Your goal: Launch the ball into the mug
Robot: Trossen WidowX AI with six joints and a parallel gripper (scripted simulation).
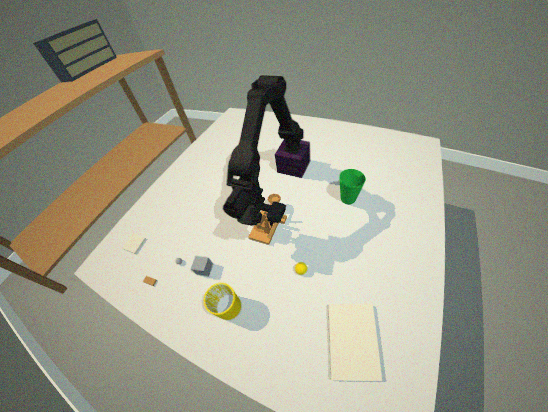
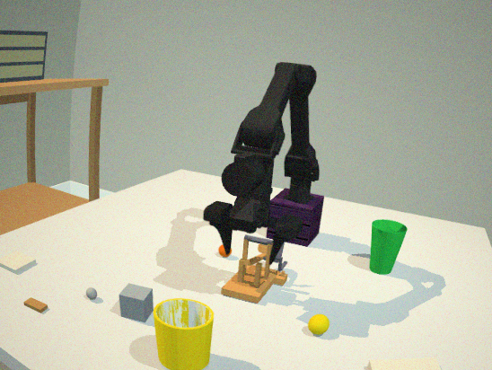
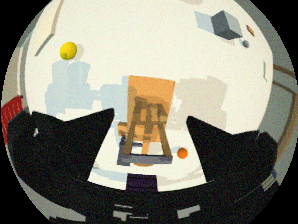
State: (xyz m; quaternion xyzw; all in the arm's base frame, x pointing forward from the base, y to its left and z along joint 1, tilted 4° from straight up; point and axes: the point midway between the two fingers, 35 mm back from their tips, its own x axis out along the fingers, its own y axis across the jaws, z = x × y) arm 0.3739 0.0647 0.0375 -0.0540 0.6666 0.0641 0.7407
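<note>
The wooden catapult (image 1: 261, 236) (image 2: 242, 292) (image 3: 150, 87) stands mid-table, its round cup (image 1: 274, 198) at the end away from the yellow mug (image 1: 231, 311) (image 2: 184, 346). The mug stands upright near the front. My gripper (image 2: 250, 257) (image 3: 152, 115) is open and empty, its fingers pointing down on either side of the catapult's frame. A yellow ball (image 1: 300, 268) (image 2: 319, 324) (image 3: 68, 50) rests on the table. An orange ball (image 2: 223, 251) (image 3: 182, 153) lies beside the catapult's rear, close to one finger in view; the arm hides it in the top view. The cup's inside is unclear.
A grey cube (image 1: 202, 266) (image 2: 136, 303) (image 3: 226, 25) and small grey ball (image 1: 179, 261) (image 2: 92, 294) (image 3: 245, 44) lie near the mug. A green cup (image 1: 351, 187) (image 2: 386, 247) stands opposite. A purple box (image 1: 292, 161) (image 2: 296, 215) is behind the catapult.
</note>
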